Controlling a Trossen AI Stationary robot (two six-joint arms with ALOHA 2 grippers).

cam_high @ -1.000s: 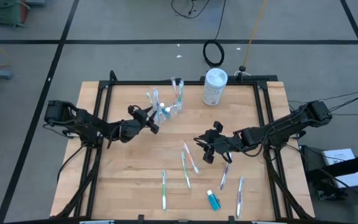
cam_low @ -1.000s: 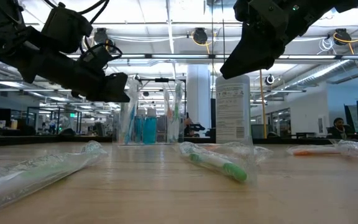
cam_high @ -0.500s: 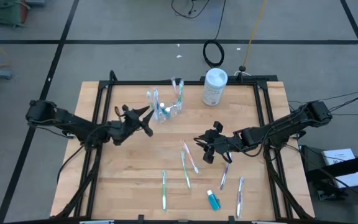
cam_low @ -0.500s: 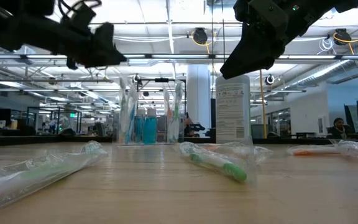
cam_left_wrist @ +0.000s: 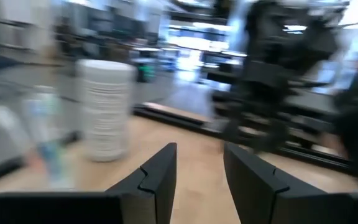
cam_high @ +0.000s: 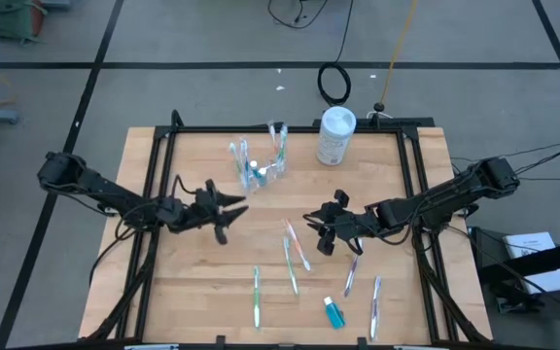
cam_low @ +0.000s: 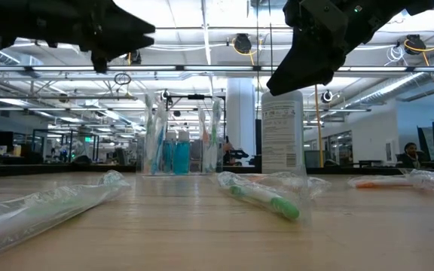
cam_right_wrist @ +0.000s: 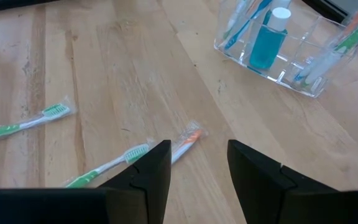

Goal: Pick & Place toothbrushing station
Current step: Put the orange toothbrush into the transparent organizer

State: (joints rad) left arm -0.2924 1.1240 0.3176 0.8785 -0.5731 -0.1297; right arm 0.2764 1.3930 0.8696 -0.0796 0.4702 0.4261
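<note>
Since a second ago the left gripper (cam_high: 229,212) has drawn back from the clear plastic organiser (cam_high: 261,167) of upright toothbrushes and a blue tube at the table's far middle; it now hangs nearer the table's centre, fingers parted, empty. The right gripper (cam_high: 323,231) is unmoved, released, above wrapped toothbrushes (cam_high: 293,248) lying loose. The white cylindrical canister (cam_high: 335,135) stands beside the organiser.

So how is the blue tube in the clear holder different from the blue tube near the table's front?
The blue tube in the clear holder stands upright among toothbrushes; the blue tube near the front edge lies flat, alone on the wood. The first is already stowed, the second not yet. Both are small and blue.
</note>
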